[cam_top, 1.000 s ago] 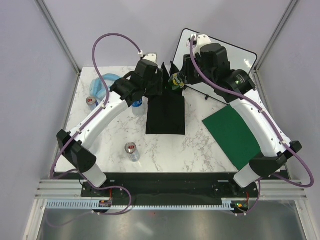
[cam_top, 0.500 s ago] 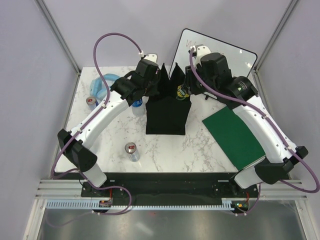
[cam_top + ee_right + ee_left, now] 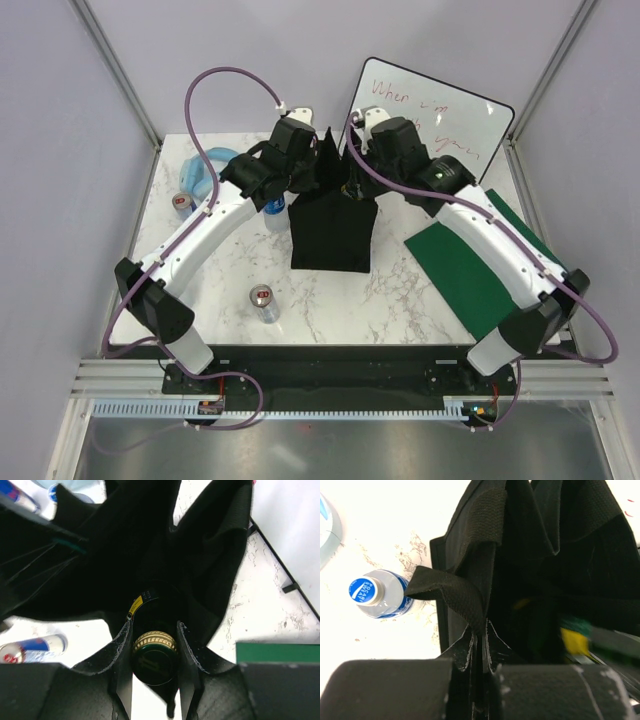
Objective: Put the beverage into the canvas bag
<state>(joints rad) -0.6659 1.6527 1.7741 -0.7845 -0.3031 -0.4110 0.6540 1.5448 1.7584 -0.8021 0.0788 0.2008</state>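
Note:
The canvas bag [image 3: 330, 235] stands upright mid-table, black and boxy, its mouth open at the far end. My left gripper [image 3: 305, 170] is shut on one of its black loop handles [image 3: 455, 587], the strap pinched between the fingertips [image 3: 480, 630]. The beverage [image 3: 152, 657] is a dark green bottle with a gold-ribbed cap. My right gripper [image 3: 154, 625] is shut on its neck and holds it tilted in the bag's open mouth [image 3: 150, 555]. In the left wrist view its yellow and green label [image 3: 575, 635] shows blurred inside the bag.
A blue-capped clear bottle [image 3: 275, 210] stands just left of the bag. One can [image 3: 264, 303] stands near the front left, another [image 3: 183, 203] at the far left beside a blue object [image 3: 200, 170]. A green board [image 3: 470, 265] lies right; a whiteboard [image 3: 440, 110] leans behind.
My left gripper has shut on the bag's handle. The right arm has lowered the bottle into the bag's open mouth.

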